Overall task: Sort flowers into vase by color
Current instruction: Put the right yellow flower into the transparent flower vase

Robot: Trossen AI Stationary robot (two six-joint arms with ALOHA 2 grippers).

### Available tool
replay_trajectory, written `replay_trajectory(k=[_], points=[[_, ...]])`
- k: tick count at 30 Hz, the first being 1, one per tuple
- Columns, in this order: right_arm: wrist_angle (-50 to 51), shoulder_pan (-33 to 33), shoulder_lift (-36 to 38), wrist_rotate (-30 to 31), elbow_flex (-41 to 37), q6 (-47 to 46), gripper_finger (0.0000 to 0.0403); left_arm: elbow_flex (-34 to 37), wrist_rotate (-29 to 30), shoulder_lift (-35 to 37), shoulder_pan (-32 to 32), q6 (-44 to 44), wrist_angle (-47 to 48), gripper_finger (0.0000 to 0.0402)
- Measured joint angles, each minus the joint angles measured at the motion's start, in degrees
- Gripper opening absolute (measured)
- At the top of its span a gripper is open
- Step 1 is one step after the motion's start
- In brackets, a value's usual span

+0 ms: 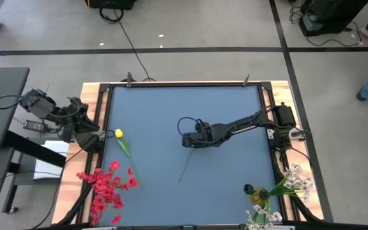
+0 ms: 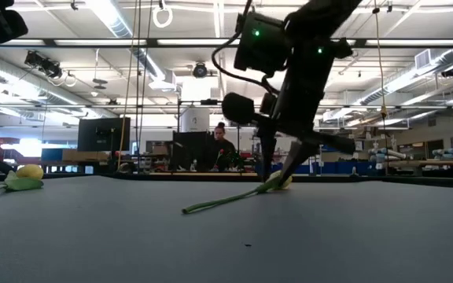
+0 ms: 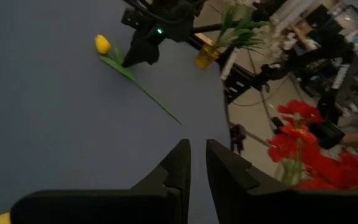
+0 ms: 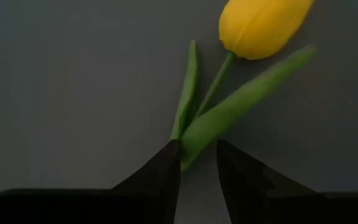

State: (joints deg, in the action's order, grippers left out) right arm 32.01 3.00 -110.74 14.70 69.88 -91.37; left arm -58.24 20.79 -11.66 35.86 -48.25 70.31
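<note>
A yellow tulip (image 4: 263, 25) with a green stem lies mid-table (image 1: 185, 167). My right gripper (image 1: 189, 142) stands over its bloom end with its fingers part open around the stem (image 4: 197, 158). A second yellow tulip (image 1: 118, 133) lies flat near the left edge, beside my left gripper (image 1: 98, 142), which waits there shut (image 3: 197, 155). Red blossom clusters (image 1: 107, 188) lie at the near left corner. White sprays (image 1: 289, 185) stand in a vase (image 1: 260, 191) at the near right corner. My right gripper has the tulip between its two parted fingers where the leaves meet the stem (image 4: 191, 140), a short way below the bloom. It comes from above, pointing down, with the fingers across the stem. The tulip rests on the table, its stem (image 2: 219, 202) lying flat.
A raised rim (image 1: 184, 85) frames the grey table. The far end of the mat (image 1: 165, 115) is bare. Cables lie on the floor beyond the table, and a person (image 2: 221, 145) sits in the room behind it.
</note>
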Motion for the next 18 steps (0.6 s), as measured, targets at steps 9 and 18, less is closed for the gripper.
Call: replay_trajectory(k=[9, 18], points=[[-9.85, -1.60, -2.25, -1.24, -2.40, 5.52, 0.0113, -0.02, 4.89, 0.03, 0.00, 0.00, 0.75, 0.0055], [-13.19, -4.80, -2.58, -1.78, -2.53, 20.41, 0.0036, -0.02, 13.25, 0.02, 0.00, -0.36, -0.19, 0.0055]])
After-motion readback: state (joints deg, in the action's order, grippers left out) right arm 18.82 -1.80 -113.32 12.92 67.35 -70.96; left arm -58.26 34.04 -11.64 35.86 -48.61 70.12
